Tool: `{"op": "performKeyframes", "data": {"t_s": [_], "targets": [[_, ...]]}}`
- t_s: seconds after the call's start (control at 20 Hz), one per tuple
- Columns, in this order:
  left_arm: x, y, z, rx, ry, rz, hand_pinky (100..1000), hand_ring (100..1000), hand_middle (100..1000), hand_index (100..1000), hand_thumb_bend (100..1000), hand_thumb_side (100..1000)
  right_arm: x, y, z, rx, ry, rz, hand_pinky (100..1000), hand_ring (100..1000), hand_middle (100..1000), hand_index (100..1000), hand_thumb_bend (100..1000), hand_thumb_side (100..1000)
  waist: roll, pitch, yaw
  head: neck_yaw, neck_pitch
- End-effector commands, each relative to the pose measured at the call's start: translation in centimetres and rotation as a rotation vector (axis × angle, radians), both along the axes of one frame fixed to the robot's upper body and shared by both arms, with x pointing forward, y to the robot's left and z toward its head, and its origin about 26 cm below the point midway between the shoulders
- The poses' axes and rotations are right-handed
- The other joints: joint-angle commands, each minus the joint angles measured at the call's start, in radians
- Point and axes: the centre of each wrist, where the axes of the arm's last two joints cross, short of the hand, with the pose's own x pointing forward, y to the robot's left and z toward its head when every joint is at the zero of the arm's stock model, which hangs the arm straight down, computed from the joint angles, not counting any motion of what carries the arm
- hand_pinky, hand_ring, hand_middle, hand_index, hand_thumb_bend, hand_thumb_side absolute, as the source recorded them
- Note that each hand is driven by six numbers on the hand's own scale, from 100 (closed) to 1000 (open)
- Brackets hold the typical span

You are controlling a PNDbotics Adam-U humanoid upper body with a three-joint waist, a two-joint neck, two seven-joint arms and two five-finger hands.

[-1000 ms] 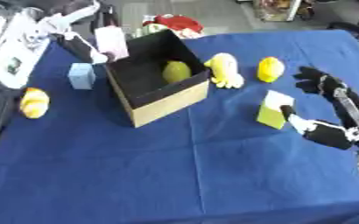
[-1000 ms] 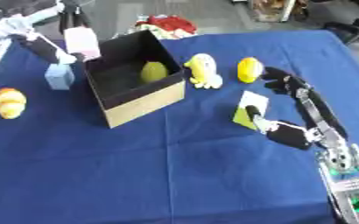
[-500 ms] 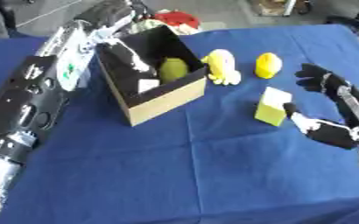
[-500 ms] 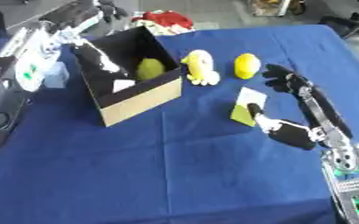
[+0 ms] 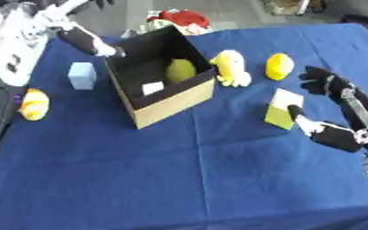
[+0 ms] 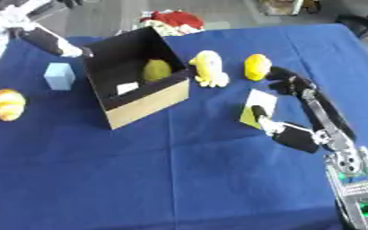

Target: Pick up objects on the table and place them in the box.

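Observation:
An open cardboard box (image 5: 165,99) with a dark inside stands left of the middle of the blue table. In it lie a yellow-green rounded object (image 5: 181,70) and a small pale card-like piece (image 5: 152,88). My left hand (image 5: 85,39) hovers open beside the box's far left corner and holds nothing. My right hand (image 6: 297,138) is open at the right. Its thumb hovers above a yellow-green block (image 5: 280,108) and its fingers (image 6: 291,82) are spread beyond that block. A yellow-white plush (image 5: 230,67) and a yellow fruit (image 5: 279,66) lie right of the box.
A light blue cube (image 5: 82,75) and an orange-yellow bun-shaped thing (image 5: 32,104) lie left of the box. A red item (image 5: 184,19) sits at the table's far edge. The near half of the blue cloth (image 5: 187,175) is bare.
My left hand carried a pink piece over the box, let it go inside, and has drawn back up and left. The right hand has barely moved by the block.

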Motion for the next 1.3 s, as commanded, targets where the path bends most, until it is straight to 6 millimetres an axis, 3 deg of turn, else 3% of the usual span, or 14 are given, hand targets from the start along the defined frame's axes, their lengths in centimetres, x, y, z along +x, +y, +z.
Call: {"op": "performKeyframes", "data": {"t_s": [0.05,0.25,0.45,1.1,1.3], "targets": [[-0.9,4.0,1.0,0.08,0.044,0.111,787,699,705,852,638,207,0.0,-0.8,0.7,-0.023,-0.021,-0.017,832,811,817,941,326,267,0.015,-0.019,0.004,-0.006,0.004],[-0.4,7.6,-2.6,0.1,0.184,0.258,783,698,696,846,636,199,-0.1,-0.9,0.5,-0.025,-0.018,-0.022,832,811,816,941,322,268,0.015,-0.021,0.01,-0.014,0.004],[0.2,9.5,-5.2,0.1,0.267,0.352,782,701,695,846,635,199,-0.1,-0.9,0.5,-0.024,-0.017,-0.024,833,812,816,942,318,269,0.011,-0.022,0.01,-0.017,0.004],[1.1,11.2,-9.9,0.157,0.436,0.467,756,654,657,826,533,146,-0.1,-1.0,0.4,-0.021,-0.016,-0.026,834,811,817,942,306,274,0.008,-0.022,0.007,-0.014,0.004],[1.1,11.4,-10.1,0.17,0.467,0.463,656,530,510,707,406,100,-0.1,-1.0,0.4,-0.022,-0.015,-0.026,834,812,818,943,300,278,0.007,-0.022,0.006,-0.016,0.004]]}}
